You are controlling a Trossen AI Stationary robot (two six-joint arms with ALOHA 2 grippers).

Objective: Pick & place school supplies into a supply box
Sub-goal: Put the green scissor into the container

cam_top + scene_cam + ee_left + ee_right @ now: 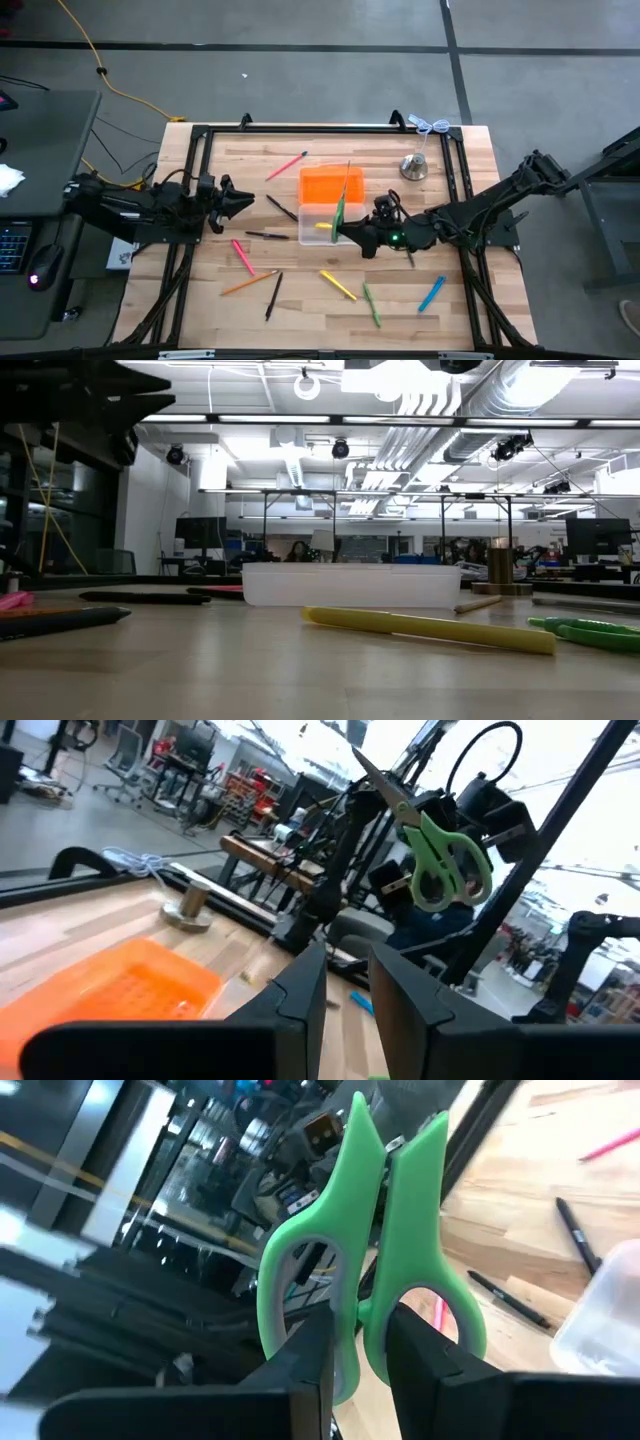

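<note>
The green-handled scissors (342,205) hang over the supply box, a clear tub (318,228) with its orange lid (330,185) open toward the far side. My right gripper (352,233) is shut on their handle, also in the right wrist view (360,1320). A yellow pen (325,227) lies in the tub. My left gripper (245,203) hovers left of the box, pointing right, a narrow gap between its fingers (300,995) and nothing in it. Pens, pencils and markers lie flat on the table. My right gripper holds the scissors by the handle end; the inner bars of the two green loops (358,1295) stand between its two fingers (312,1365). The fingers come roughly level from the table's right side. The scissors are lifted clear, blades (372,775) slanting up and toward the far edge.
A metal stand (414,167) stands at the far right. Loose on the wood lie a pink pencil (287,165), black pens (282,207), a pink marker (242,256), an orange pencil (250,283), a yellow pen (337,285), a green pen (371,303), a blue marker (431,293).
</note>
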